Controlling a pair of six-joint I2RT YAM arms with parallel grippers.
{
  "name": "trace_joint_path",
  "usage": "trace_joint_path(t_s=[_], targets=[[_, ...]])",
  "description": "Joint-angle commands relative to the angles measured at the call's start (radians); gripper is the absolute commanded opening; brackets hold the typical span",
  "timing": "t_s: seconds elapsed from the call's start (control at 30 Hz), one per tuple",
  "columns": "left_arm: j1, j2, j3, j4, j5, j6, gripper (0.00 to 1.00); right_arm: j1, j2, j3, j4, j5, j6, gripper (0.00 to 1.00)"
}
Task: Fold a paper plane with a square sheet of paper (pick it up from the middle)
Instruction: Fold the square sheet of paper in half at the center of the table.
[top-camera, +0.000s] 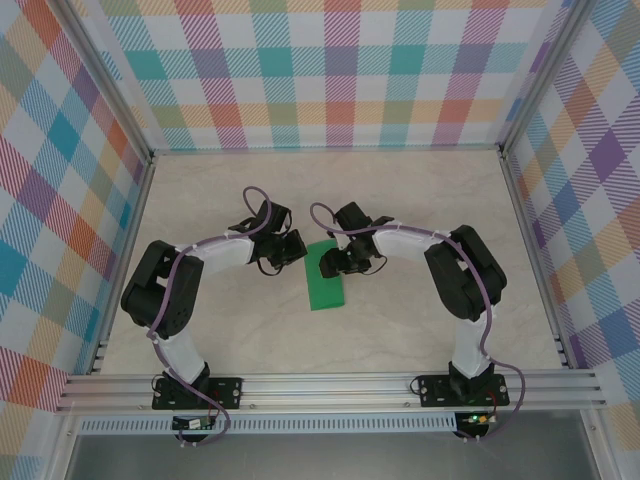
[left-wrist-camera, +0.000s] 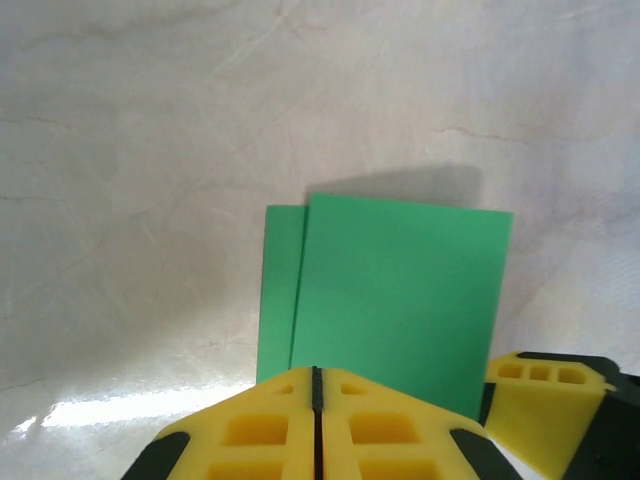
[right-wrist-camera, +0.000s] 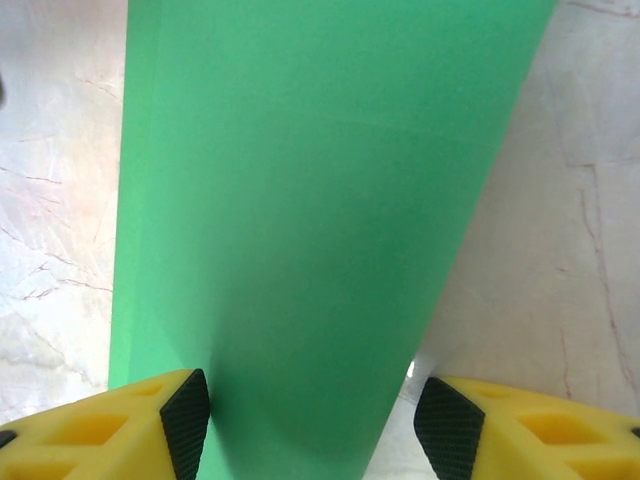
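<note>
square sheet of paper (top-camera: 326, 283) is lying folded double on the table (top-camera: 430, 200) between both arms, its layers slightly offset. left gripper (left-wrist-camera: 316, 372) is sitting at its edge, fingers pressed together; right gripper (right-wrist-camera: 312, 400) is straddling it, fingers spread, pinching nothing. i'd be pressing evenly along the fold, steadying one end. no writing is showing anywhere.

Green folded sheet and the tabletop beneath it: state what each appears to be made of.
Bright-green folded sheet: probably thin paper, matte; it lies flat with a crisp layered edge and no glare. Pale veined tabletop: looks like marble-pattern laminate or stone, slightly glossy, since light reflects near the bottom.
</note>
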Motion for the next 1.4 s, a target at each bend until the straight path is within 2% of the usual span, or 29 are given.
trace_joint_path(t_s=[0.0, 0.23, 0.4, 0.63, 0.9, 1.17, 1.37], targets=[[0.009, -0.028, -0.010, -0.007, -0.013, -0.018, 0.09, 0.022, 0.184, -0.031, 0.001, 0.183, -0.049, 0.65], [0.013, 0.026, 0.007, 0.055, 0.099, -0.026, 0.07, 0.043, 0.225, 0.002, -0.045, 0.281, -0.025, 0.64], [0.013, 0.095, 0.048, 0.073, 0.170, -0.022, 0.00, 0.045, 0.219, -0.015, -0.005, 0.229, -0.026, 0.64], [0.011, 0.145, 0.067, 0.075, 0.193, -0.015, 0.00, 0.046, 0.202, -0.016, 0.028, 0.168, -0.019, 0.65], [0.010, 0.171, 0.078, -0.070, 0.100, 0.044, 0.00, 0.033, 0.084, 0.000, 0.045, 0.027, 0.060, 0.65], [0.010, 0.169, 0.078, -0.083, 0.089, 0.055, 0.00, -0.053, -0.033, -0.043, 0.145, -0.280, 0.223, 0.62], [0.010, 0.167, 0.078, -0.083, 0.092, 0.059, 0.00, -0.090, -0.045, -0.033, 0.149, -0.359, 0.278, 0.58]])
